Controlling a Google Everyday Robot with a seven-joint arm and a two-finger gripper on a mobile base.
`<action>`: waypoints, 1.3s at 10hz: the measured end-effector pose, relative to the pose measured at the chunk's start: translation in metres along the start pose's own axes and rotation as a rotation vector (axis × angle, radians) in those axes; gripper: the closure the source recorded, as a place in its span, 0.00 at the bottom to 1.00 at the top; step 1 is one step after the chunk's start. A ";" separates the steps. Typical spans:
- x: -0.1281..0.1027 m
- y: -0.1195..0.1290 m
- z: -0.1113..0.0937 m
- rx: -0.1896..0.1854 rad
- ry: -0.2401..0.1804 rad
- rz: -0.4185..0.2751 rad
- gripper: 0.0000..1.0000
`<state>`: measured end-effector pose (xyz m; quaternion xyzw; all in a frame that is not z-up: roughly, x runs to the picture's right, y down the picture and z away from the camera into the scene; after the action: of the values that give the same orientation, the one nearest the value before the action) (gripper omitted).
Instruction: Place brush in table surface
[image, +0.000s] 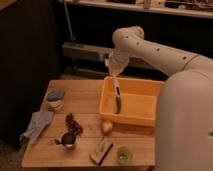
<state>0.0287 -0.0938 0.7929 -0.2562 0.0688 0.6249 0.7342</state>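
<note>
My gripper (114, 69) is above the left rim of the yellow-orange bin (142, 117) and is shut on the top end of the brush (115, 88). The brush is a slim white stick hanging almost straight down, with its lower end over the bin's left inner wall. A small green vegetable (118, 105) lies in the bin just below the brush tip. The light-brown wooden table surface (85, 97) spreads to the left of and in front of the bin.
On the table stand a small bowl (55, 98), a grey cloth (37, 125), a dark grape bunch (73, 123), a metal cup (68, 140), an onion-like round thing (107, 126), a tan wooden block (101, 151) and a green cup (123, 155). A dark shelf runs behind.
</note>
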 end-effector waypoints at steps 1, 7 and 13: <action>-0.005 0.011 0.005 -0.015 0.012 -0.017 1.00; -0.006 0.070 0.033 -0.107 0.098 -0.103 1.00; 0.030 0.106 0.109 -0.127 0.204 -0.148 1.00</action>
<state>-0.0901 -0.0073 0.8431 -0.3687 0.0841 0.5430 0.7497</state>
